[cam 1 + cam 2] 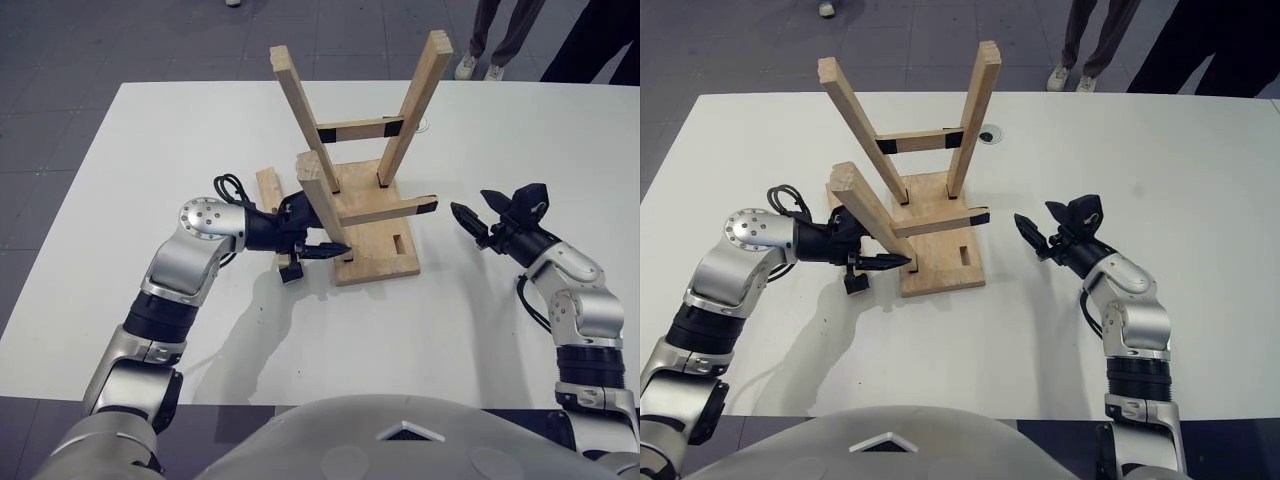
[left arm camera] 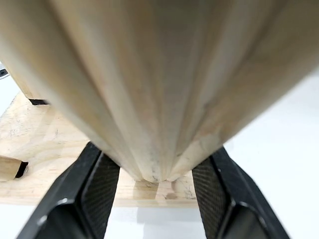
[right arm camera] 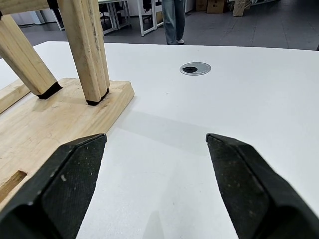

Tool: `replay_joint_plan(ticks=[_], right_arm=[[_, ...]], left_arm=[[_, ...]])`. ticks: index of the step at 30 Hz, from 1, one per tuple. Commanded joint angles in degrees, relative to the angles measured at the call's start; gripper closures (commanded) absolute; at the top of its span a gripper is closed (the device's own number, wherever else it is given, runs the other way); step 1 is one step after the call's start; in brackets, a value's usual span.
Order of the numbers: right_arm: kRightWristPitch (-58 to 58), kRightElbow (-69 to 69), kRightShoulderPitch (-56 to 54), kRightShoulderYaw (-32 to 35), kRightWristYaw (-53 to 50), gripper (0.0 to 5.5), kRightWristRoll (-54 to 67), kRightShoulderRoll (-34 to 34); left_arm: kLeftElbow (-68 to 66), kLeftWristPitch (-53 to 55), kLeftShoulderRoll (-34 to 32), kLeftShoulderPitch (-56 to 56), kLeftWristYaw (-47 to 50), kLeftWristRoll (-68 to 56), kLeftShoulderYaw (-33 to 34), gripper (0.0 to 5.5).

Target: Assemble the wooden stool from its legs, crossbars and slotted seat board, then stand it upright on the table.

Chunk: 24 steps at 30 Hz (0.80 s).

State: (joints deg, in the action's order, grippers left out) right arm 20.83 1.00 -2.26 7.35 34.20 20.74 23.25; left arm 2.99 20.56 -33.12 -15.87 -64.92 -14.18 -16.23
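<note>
While a third pale wooden leg [image 1: 322, 195] is gripped near its foot by the left gripper [image 1: 320, 255], the stool is seen roughly three-quarters built and upside down. The leg is clamped between the two black ribbed pads [image 2: 99, 191], which are closed against its opposite faces. Its foot is held at the near left corner of the light slotted seat board [image 1: 375, 258]. Whether it is fully seated in its slot cannot be told.

A short wooden crossbar with black end caps [image 1: 385, 208] is carried by that leg, and its free end is left hanging over an empty rectangular slot [image 1: 398, 243]. Farther back, two more square-section wooden legs [image 1: 300, 105] are already stood in the board and joined by a second black-capped crossbar [image 1: 360, 130].

A loose length of pale wood [image 1: 266, 185], probably the fourth leg, is seen lying flat on the white table [image 1: 150, 150] just behind the left arm. By this showing, that last leg has yet to be fitted, and the stool has yet to be turned over onto its feet.

The right gripper [image 1: 470, 205] is held partly open and empty above the table, a little apart from the board's right edge.
</note>
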Motion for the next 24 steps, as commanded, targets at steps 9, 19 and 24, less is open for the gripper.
replay_joint_plan(ticks=[9, 19, 24], right_arm=[[0.53, 1.33, 0.85, 0.84, -0.87, 1.8, 0.44, -0.3], [0.81, 1.68, 0.36, 0.45, -1.49, 1.8, 0.65, -0.99], [0.9, 1.74, -0.02, -0.09, -1.2, 1.8, 0.58, -1.17]], left_arm=[[-3.9, 1.5, -2.02, 10.07, 14.31, 12.05, -10.37, 3.45], [0.43, 10.58, -5.63, 8.26, 18.81, 13.87, -15.03, 3.45], [3.32, 9.12, -4.67, 8.93, 24.63, 13.83, -13.97, 3.45]])
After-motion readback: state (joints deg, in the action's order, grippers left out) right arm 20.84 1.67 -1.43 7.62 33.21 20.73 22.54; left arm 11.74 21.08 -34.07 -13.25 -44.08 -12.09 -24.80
